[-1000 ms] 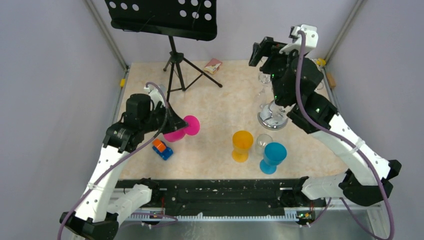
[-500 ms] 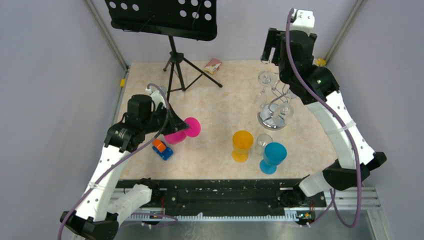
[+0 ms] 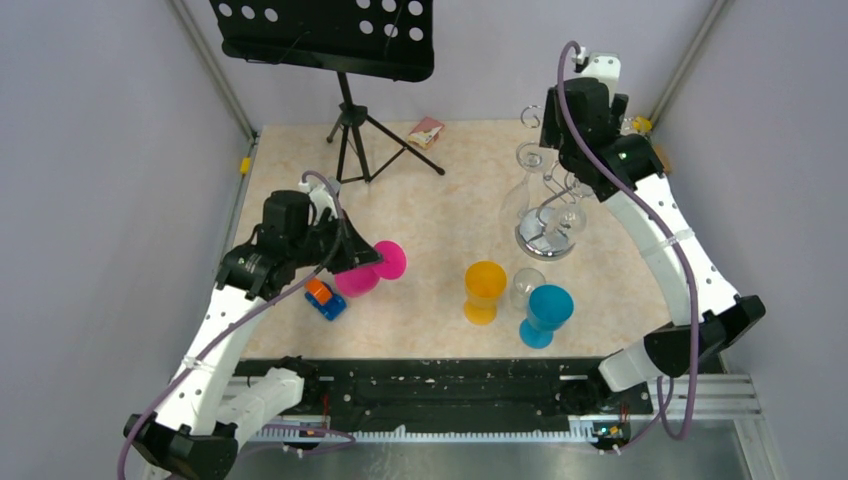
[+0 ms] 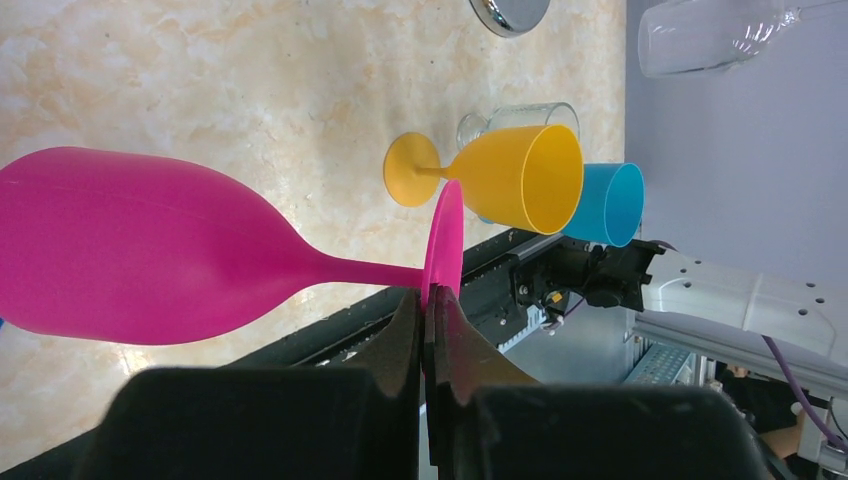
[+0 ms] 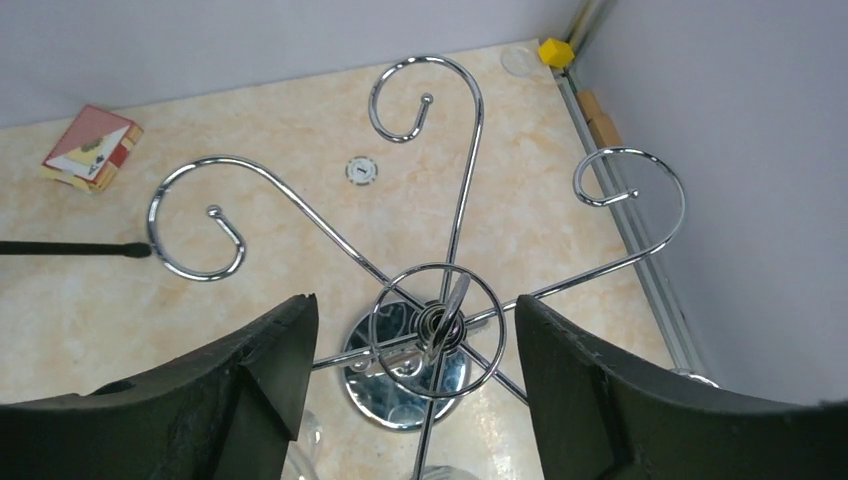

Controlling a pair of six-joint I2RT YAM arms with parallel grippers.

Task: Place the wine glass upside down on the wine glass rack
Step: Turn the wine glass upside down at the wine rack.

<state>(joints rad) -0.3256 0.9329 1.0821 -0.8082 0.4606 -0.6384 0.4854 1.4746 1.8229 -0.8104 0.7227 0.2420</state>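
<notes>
Lowers the right gripper [image 5: 412, 305] toward the wine glass rack [image 5: 437, 325], after being higher up a second ago; now hovers straight above the rack's hub, fingers spread wide and grasping nothing. Leaves a clear wine glass [image 3: 514, 205] hanging bowl-down from a hook arm on the side of the rack facing the left arm, free of any grip. Reads as several glasses racked and released. Keeps the left gripper [image 4: 428, 310] clenched on the rim of the foot of a magenta wine glass [image 4: 150, 250], held lying sideways with its foot toward the rack, well apart from it. Nudges it slightly nearer the rack than half a second ago. Suggests this glass as next for a free hook. Calls for turning it bowl-down first and steering past the orange goblet [image 3: 484, 290] and blue goblet [image 3: 547, 312] standing near the rack's base.
</notes>
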